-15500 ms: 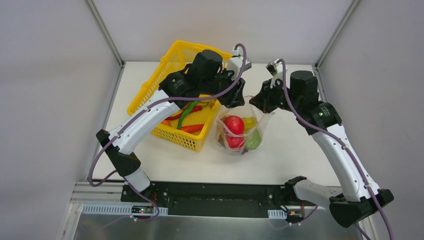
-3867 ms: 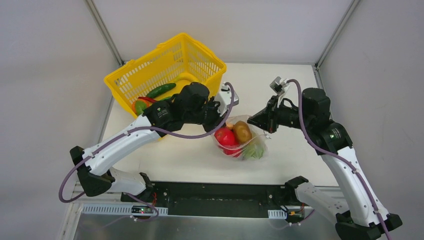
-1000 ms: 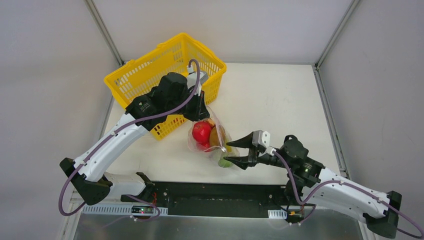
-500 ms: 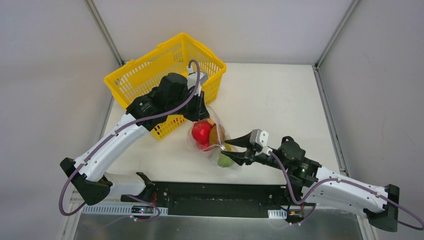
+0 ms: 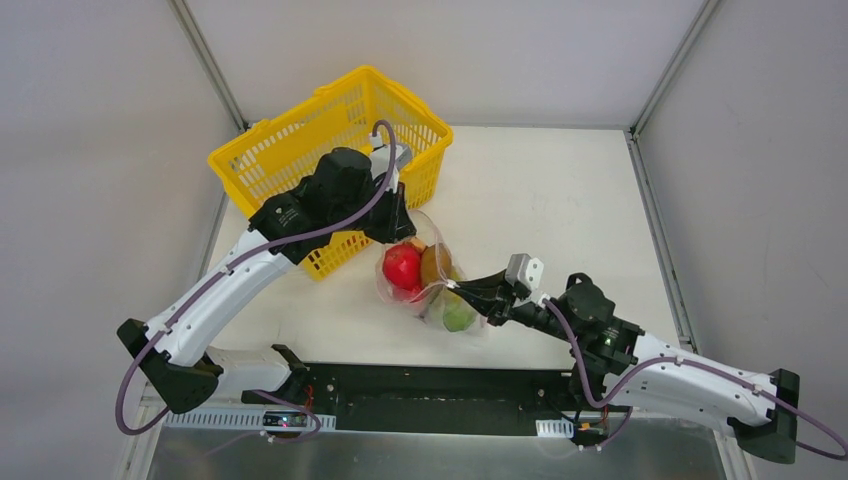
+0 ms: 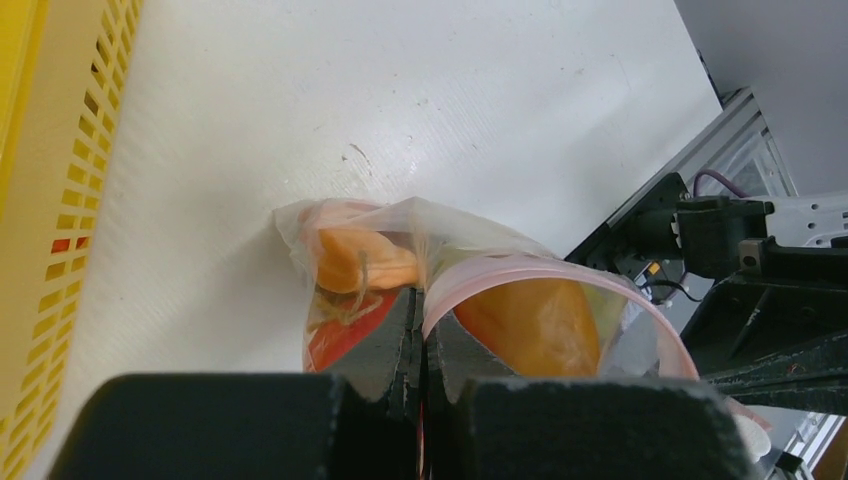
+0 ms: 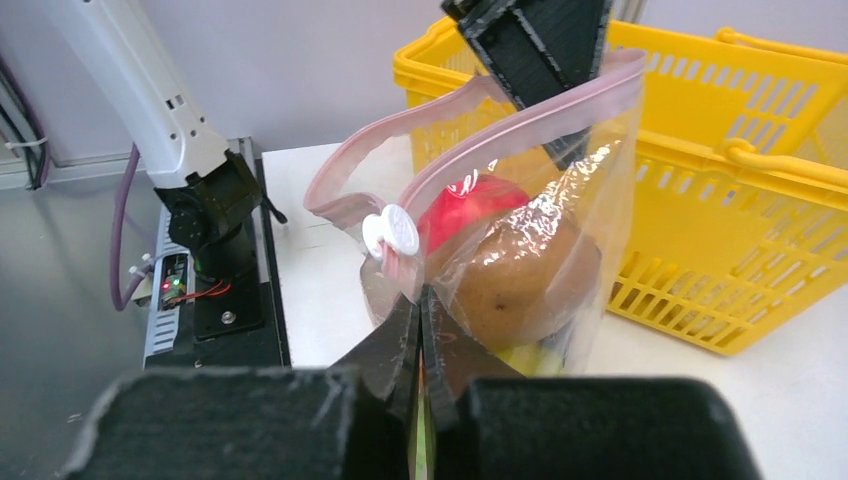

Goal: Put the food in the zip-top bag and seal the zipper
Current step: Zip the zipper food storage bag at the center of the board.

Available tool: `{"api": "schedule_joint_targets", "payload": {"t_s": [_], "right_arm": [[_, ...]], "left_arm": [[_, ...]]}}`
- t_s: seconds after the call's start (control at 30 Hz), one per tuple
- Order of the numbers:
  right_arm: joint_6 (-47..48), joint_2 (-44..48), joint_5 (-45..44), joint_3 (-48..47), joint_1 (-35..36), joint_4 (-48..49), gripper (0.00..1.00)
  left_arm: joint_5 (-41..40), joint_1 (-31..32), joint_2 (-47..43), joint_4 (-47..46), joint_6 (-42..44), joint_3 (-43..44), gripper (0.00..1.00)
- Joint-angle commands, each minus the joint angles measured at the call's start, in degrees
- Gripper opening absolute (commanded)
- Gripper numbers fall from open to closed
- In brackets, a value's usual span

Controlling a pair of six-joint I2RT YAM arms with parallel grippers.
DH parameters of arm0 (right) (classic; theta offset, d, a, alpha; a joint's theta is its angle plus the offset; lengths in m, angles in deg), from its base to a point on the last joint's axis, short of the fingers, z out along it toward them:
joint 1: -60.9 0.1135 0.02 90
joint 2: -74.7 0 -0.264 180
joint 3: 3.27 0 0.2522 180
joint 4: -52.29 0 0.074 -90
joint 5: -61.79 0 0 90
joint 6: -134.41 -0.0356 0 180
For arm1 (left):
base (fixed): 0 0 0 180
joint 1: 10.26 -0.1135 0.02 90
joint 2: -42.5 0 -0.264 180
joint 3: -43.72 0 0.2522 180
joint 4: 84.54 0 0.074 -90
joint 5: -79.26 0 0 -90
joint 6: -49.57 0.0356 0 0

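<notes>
**Fig.** Top view: zip-top bag lies near the centre-front of the table, just beside the near corner of the yellow basket, and spans btwn both end effectors. L gripper meets the bag's far end. R gripper meets its near-right end. Seen thru the clear film: a red tomato, a brown potato touching it, and a green piece nearest the R arm.

L wrist view: L gripper is fully closed, its fingers pressed flat together w/ the pink zipper pinched btwn them, no gap visible. From the pinch the strip curves off to the right over the potato.

R wrist view: R gripper is likewise closed, its tips together on the bag's edge just below a white slider. From the slider the zipper's two tracks run up toward the L gripper and stand apart, so the mouth is open along that stretch. Tomato and potato press against the film behind the slider. Cannot tell whether the bag's bottom rests on the table or hangs.
</notes>
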Motion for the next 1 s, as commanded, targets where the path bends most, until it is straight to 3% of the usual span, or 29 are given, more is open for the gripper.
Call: {"api": "schedule_joint_targets", "payload": {"t_s": [0.0,0.23,0.53,0.9,0.97], "right_arm": [[-0.9,2.3,-6.4,-2.3,0.3,3.5,0.0],[-1.1,3.4,-15.1,-7.5,0.3,-7.3,0.0],[-4.4,3.1,-22.0,-12.9,0.1,-14.5,0.0],[-6.0,-0.3,-19.1,-19.5,-2.3,-22.8,0.0],[-6.5,-2.1,-16.9,-21.7,-3.7,-24.9,0.0]], "left_arm": [[-1.4,-0.3,-3.2,-0.4,-0.3,0.1,0.0],[-1.9,-0.4,-6.2,6.2,3.4,1.7,0.0],[-1.6,-0.7,-7.4,13.4,7.8,2.0,0.0],[-1.3,-1.3,-6.0,20.8,14.7,4.9,0.0],[-1.4,-1.5,-6.1,20.4,15.4,5.1,0.08]]}}
